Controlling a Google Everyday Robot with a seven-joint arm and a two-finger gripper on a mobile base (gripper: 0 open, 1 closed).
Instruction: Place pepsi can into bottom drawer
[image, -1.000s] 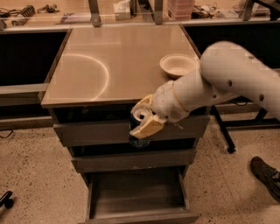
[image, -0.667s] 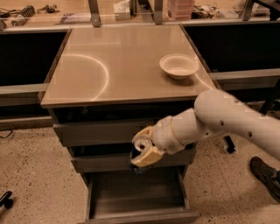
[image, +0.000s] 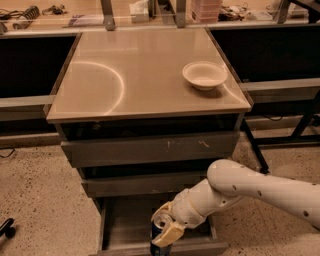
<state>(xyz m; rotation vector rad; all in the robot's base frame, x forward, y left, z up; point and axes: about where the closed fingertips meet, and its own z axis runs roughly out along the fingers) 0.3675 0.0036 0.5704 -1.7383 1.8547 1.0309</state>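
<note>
Our white robot arm (image: 260, 187) comes in from the right, low in front of the grey-brown metal cabinet (image: 150, 147). Our cream two-finger gripper (image: 165, 232) is over the pulled-out bottom drawer (image: 127, 222), a deep grey-brown tray, and it pinches the small dark-blue pepsi can (image: 160, 220), whose silver top shows. The can is roughly upright above the drawer's front part. We cannot tell whether it touches the drawer floor. A cream-white round bowl (image: 204, 75) sits on the tan cabinet top (image: 125, 75), near its right edge.
</note>
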